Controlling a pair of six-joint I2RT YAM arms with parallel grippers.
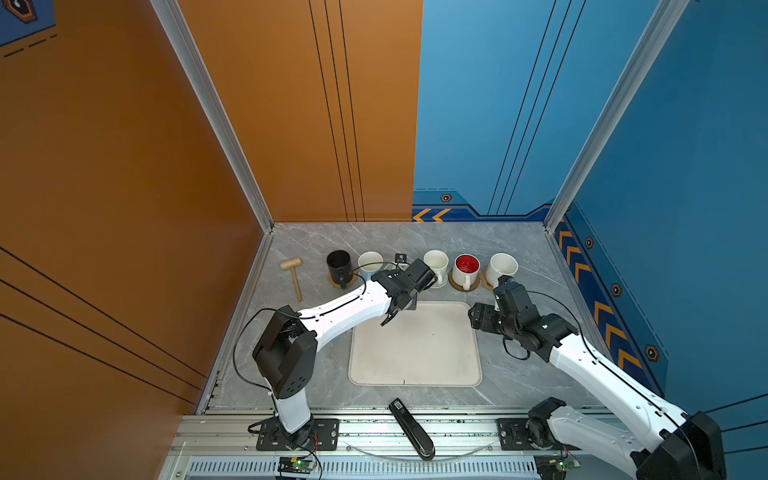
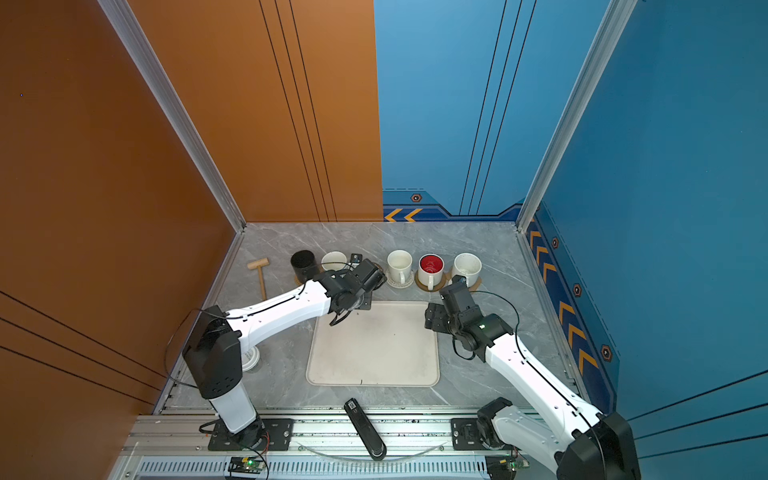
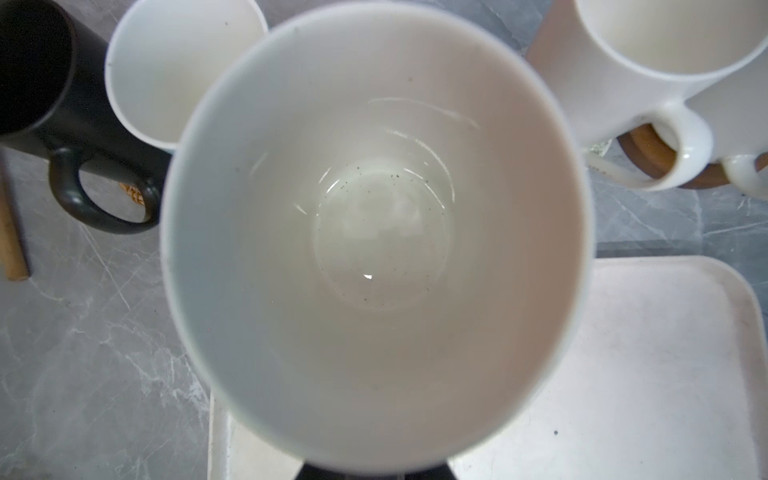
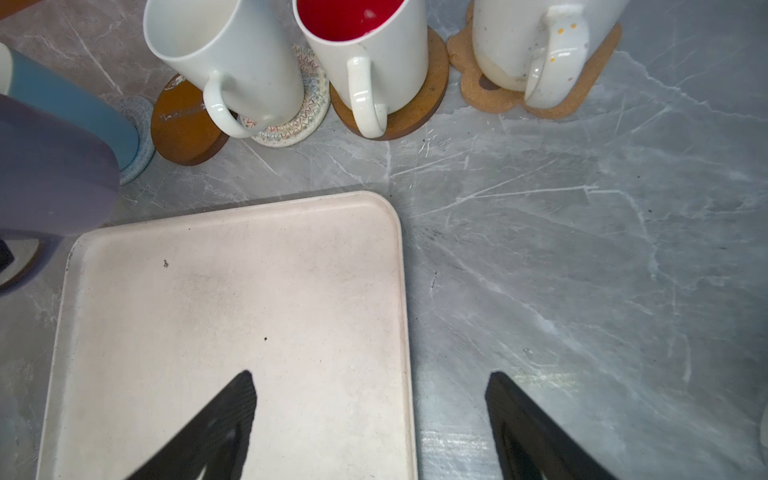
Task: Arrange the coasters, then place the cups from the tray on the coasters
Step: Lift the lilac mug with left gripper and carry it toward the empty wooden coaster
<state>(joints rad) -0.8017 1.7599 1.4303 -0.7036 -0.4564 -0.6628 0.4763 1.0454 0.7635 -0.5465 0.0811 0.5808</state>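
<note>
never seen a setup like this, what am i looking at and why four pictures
Two robot arms, left and right, with grippers work over a marble table. Two pictures look down from overhead; two come from wrist cameras. Five mugs, from the black mug to the speckled mug, stand on coasters along the far edge; one brown coaster is bare, the cream tray empty. The left gripper holds a lavender mug. The right gripper is open, holding nothing. A wooden mallet lies aside.
</note>
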